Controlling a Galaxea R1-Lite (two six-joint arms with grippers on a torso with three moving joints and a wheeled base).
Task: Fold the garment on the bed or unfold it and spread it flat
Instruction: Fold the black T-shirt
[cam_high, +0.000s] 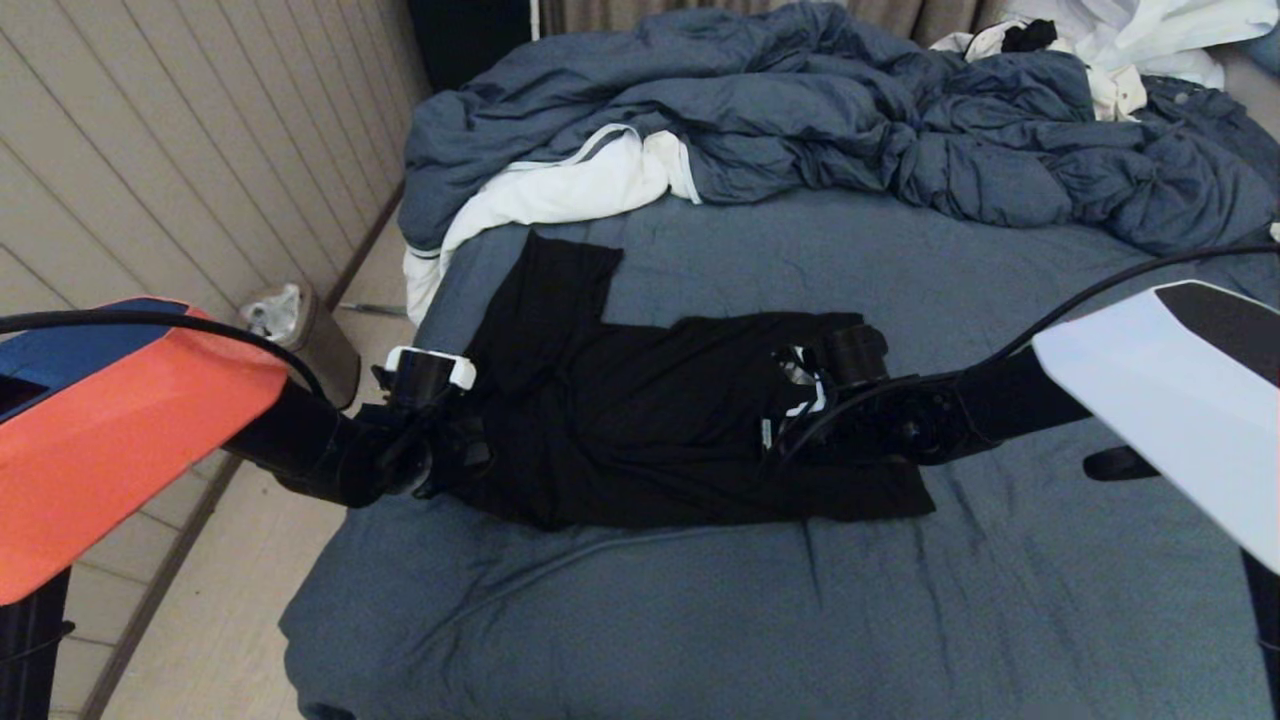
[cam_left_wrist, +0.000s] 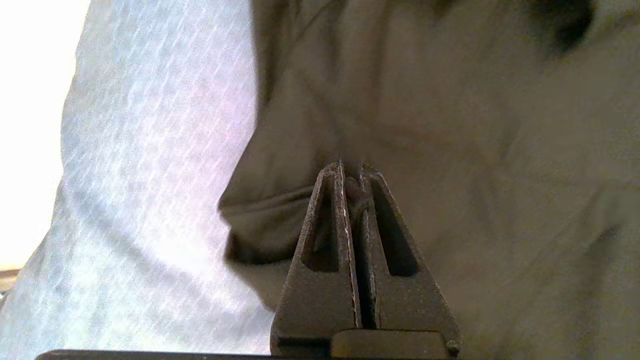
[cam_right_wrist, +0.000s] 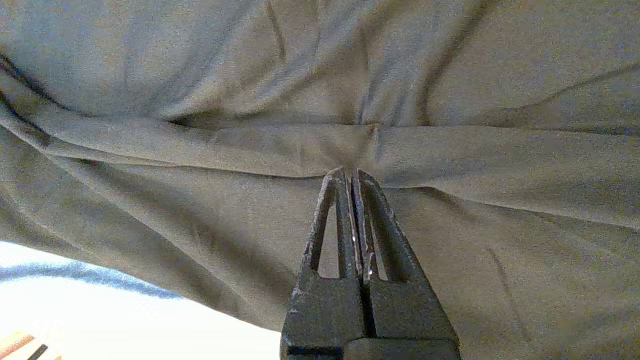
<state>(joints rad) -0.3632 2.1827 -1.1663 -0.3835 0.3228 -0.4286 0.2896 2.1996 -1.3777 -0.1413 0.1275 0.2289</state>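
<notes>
The left hand (cam_left_wrist: 352, 172) pinches the black T-shirt (cam_high: 640, 420) at its nine-o'clock edge, fingers pressed together on a fold. The right hand (cam_right_wrist: 351, 175) grips a ridge of fabric at its three-o'clock side. The T-shirt lies crumpled mid-bed (cam_high: 700, 620), the duvet (cam_high: 850, 120) heaped at twelve o'clock.

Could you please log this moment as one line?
left gripper: shut on shirt edge | right gripper: shut on shirt fold | shirt: lying on bed

No readable text — white label on right gripper too small to decipher
</notes>
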